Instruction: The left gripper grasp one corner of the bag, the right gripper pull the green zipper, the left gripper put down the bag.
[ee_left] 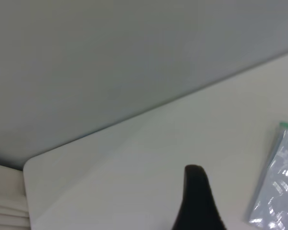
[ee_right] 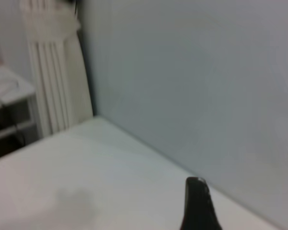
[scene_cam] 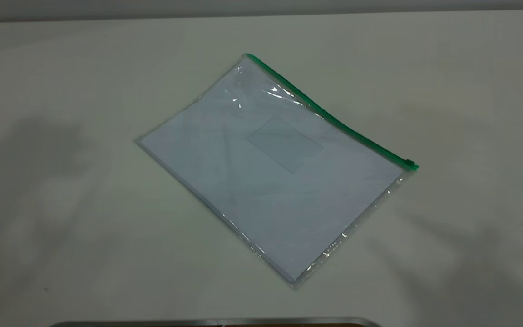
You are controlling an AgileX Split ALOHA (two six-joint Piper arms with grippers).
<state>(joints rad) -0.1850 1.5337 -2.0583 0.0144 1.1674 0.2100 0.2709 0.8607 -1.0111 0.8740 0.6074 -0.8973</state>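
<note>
The bag lies flat on the white table, turned at an angle, with white sheets inside and a faint card pocket on its front. The green zipper runs along its far right long edge, and the darker slider sits at the right end. The corner of the bag at the strip's other end points to the back. Neither arm shows in the exterior view. In the left wrist view my left gripper is a black wedge above bare table, apart from the bag. My right gripper hangs over bare table near the wall.
A metal-edged object lies at the table's front edge. The grey wall stands behind the table's rounded back corner. A white curtain and a side shelf stand past the table's end in the right wrist view.
</note>
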